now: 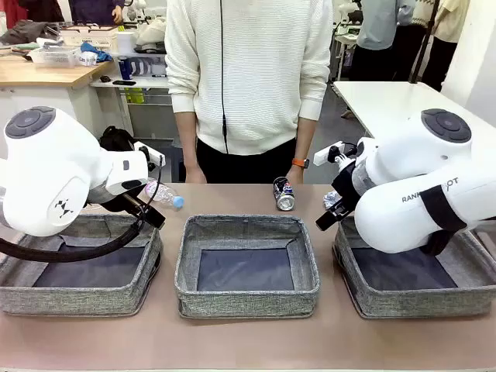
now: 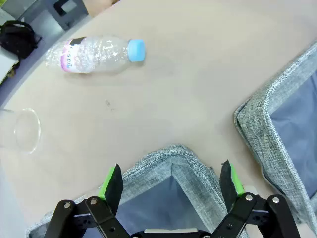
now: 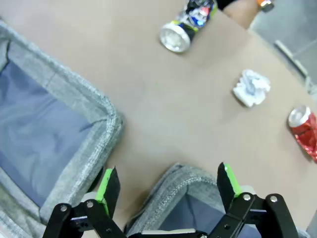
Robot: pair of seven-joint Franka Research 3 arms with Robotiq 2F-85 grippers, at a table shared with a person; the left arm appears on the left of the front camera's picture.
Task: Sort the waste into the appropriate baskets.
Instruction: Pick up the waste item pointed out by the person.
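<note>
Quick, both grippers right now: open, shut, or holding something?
Left gripper: open, holding nothing.
Right gripper: open, holding nothing.

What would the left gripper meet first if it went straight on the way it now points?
Probably the corner rim of the grey basket, which lies right in the gap of the open left gripper. Depth is unclear, so it could instead land on bare table just beyond.
</note>
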